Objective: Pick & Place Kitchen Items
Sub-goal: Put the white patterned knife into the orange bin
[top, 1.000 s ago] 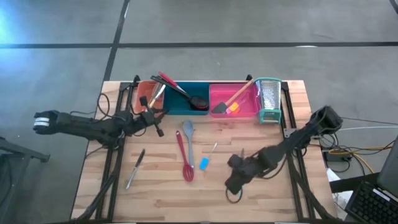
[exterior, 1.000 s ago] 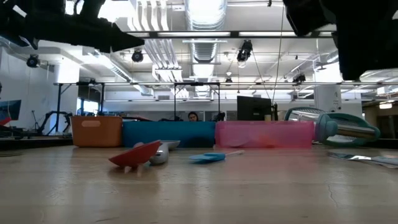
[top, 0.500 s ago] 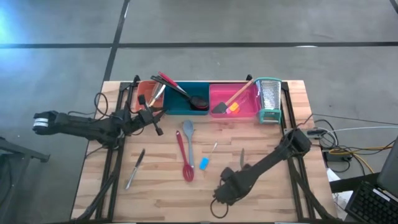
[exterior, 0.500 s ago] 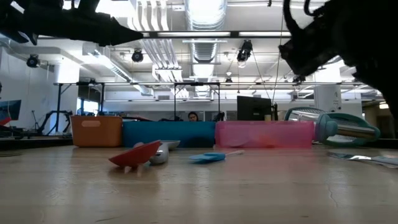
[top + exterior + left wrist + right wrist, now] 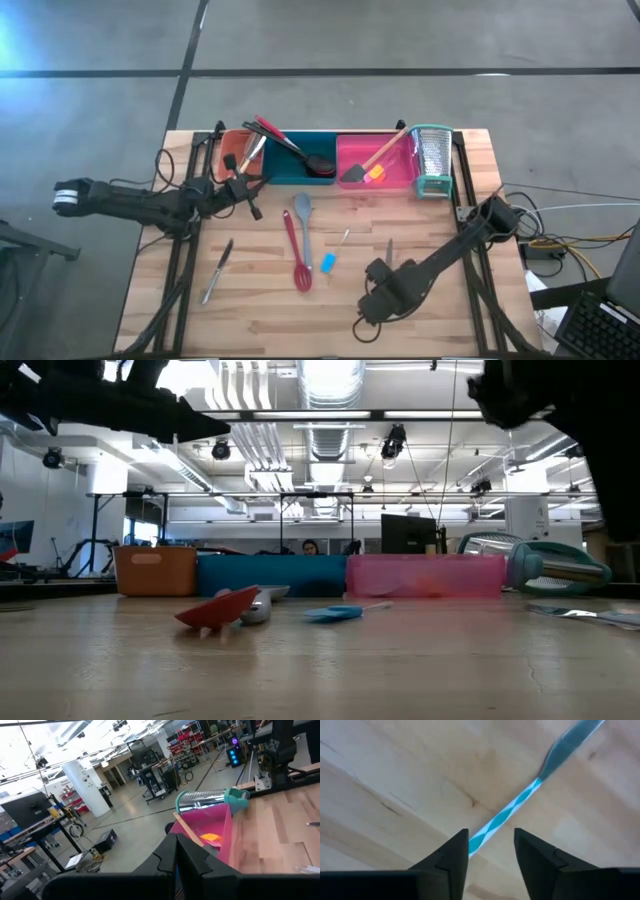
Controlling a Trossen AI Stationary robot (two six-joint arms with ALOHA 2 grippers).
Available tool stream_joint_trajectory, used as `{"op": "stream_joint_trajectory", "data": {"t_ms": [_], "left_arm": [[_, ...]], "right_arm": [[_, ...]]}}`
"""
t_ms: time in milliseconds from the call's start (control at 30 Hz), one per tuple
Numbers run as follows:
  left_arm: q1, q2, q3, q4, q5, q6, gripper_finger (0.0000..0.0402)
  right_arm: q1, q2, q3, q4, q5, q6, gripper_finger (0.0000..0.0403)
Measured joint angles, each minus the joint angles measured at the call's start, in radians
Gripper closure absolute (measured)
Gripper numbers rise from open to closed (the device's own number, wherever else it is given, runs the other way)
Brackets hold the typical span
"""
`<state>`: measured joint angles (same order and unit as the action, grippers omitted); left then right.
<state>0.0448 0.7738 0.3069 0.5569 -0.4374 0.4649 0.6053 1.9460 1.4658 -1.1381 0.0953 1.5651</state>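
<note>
Knife w/ teal-white striped handle [image 5: 507, 812] lies on tabletop near front-right, its handle between right gripper [image 5: 491, 851] fingers, open, not yet gripping. Left gripper [image 5: 252, 195] shut, empty, by orange tray [image 5: 228, 148]. Abt 5 utensils left loose; several already in trays.
</note>
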Motion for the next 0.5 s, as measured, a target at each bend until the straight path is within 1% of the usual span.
{"op": "stream_joint_trajectory", "data": {"t_ms": [100,167,267,367,433,500], "left_arm": [[0.0,0.0,0.0,0.0,0.0,-0.006,0.039],[0.0,0.0,0.0,0.0,0.0,-0.012,0.039],[0.0,0.0,0.0,0.0,0.0,-0.015,0.039],[0.0,0.0,0.0,0.0,0.0,-0.019,0.039],[0.0,0.0,0.0,-0.004,0.0,-0.02,0.039],[0.0,0.0,0.0,-0.009,0.0,-0.021,0.039]], "right_arm": [[0.006,-0.005,-0.057,0.069,-0.047,0.022,0.023],[0.007,-0.007,-0.091,0.136,-0.051,0.03,0.0214],[0.008,-0.008,-0.135,0.182,-0.071,0.033,0.0196],[0.008,-0.008,-0.177,0.213,-0.101,0.048,0.0185],[0.01,-0.008,-0.199,0.216,-0.104,0.061,0.018],[0.01,-0.009,-0.226,0.261,-0.104,0.067,0.0179]]}}
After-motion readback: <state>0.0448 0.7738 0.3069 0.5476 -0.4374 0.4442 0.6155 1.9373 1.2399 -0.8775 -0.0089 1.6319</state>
